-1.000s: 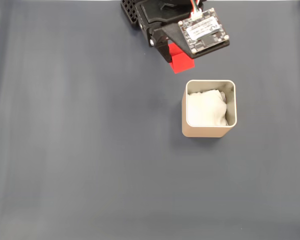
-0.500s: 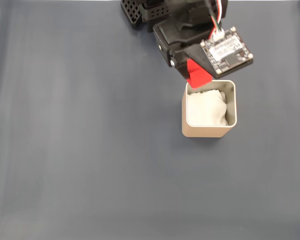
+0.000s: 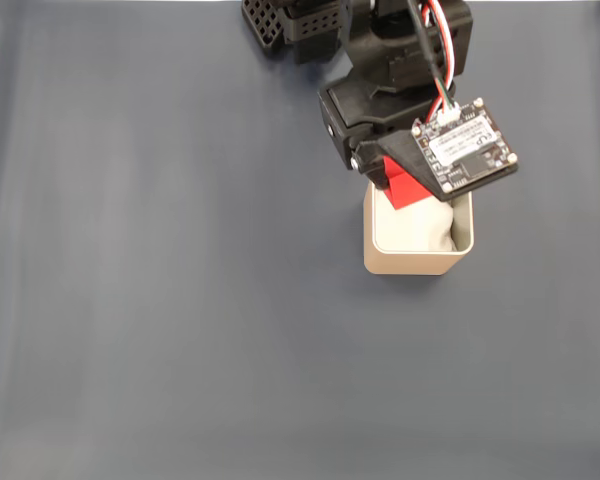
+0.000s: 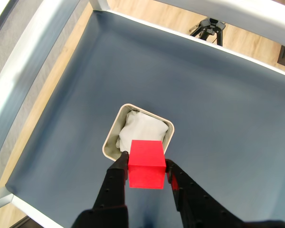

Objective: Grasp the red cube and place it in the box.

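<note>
Transport is the step in hand: the gripper is clamped on the red cube, one black finger pressed to each side face, and carries it in the air above the box. In the fixed view the red cube sits over the upper left part of the box, overlapping its rim, with white padding showing beyond it. The cube looks not yet centred over the opening, so the next move likely calls for a short shift toward the middle, then parting the fingers to drop it onto the padding.
</note>
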